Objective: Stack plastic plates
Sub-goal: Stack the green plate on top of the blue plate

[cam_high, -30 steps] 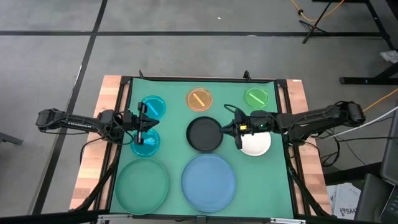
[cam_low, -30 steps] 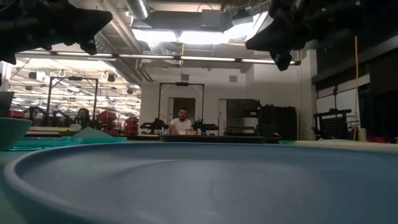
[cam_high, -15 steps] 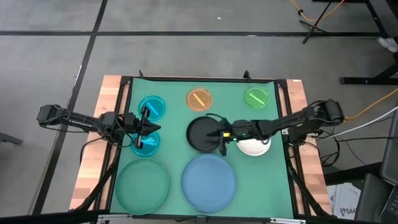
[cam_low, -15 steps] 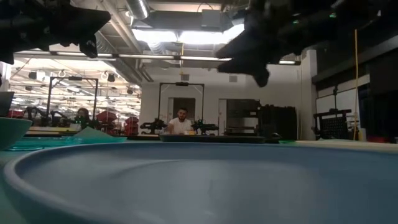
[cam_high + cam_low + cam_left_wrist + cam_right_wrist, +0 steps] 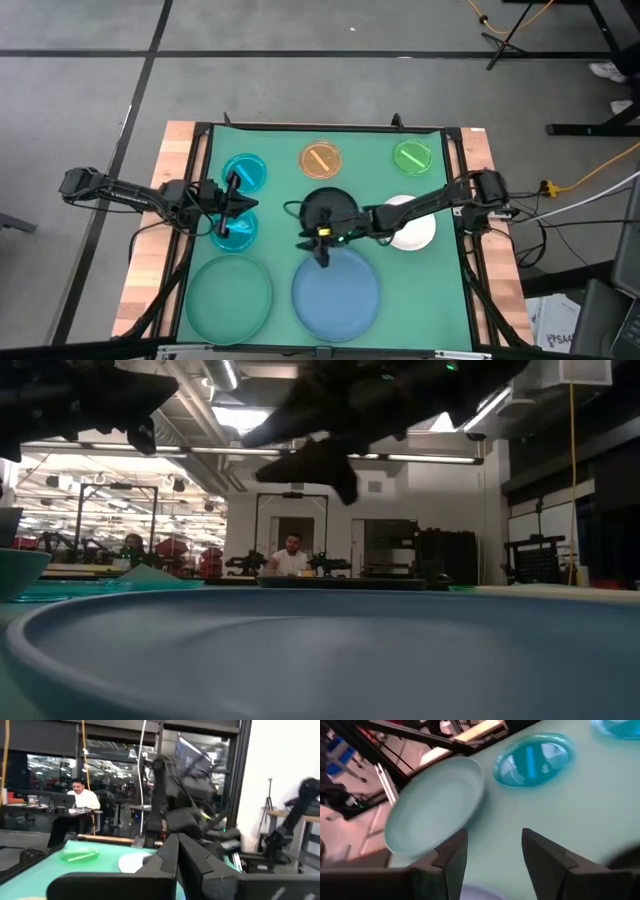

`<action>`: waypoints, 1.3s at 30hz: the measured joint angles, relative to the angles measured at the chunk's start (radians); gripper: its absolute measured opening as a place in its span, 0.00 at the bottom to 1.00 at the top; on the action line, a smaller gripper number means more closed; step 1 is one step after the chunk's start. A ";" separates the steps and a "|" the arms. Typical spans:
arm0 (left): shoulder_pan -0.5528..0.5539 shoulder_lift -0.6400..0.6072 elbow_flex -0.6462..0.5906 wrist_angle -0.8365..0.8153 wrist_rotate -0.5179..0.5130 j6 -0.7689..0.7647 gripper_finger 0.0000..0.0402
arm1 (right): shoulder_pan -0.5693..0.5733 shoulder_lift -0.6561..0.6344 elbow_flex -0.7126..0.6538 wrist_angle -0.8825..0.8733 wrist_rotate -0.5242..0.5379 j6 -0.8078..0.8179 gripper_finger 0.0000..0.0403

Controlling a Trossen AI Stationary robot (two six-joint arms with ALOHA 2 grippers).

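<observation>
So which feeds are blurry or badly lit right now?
Low view: the right gripper is a backlit, motion-smeared silhouette, and the blue plate fills the foreground, soft. Left wrist view: soft throughout, its fingers dark. High view: evenly lit. Right wrist view: slightly smeared.
</observation>
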 joint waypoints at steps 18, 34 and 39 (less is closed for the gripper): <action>-0.002 -0.007 0.000 -0.026 0.140 -0.002 0.01 | 0.053 0.299 0.512 -0.446 0.125 0.133 0.44; -0.003 -0.007 0.000 -0.034 0.209 -0.021 0.01 | 0.074 0.397 0.522 -0.285 0.143 0.279 0.44; -0.003 -0.007 0.000 -0.034 0.202 -0.019 0.01 | 0.075 0.443 0.522 -0.181 0.106 0.297 0.44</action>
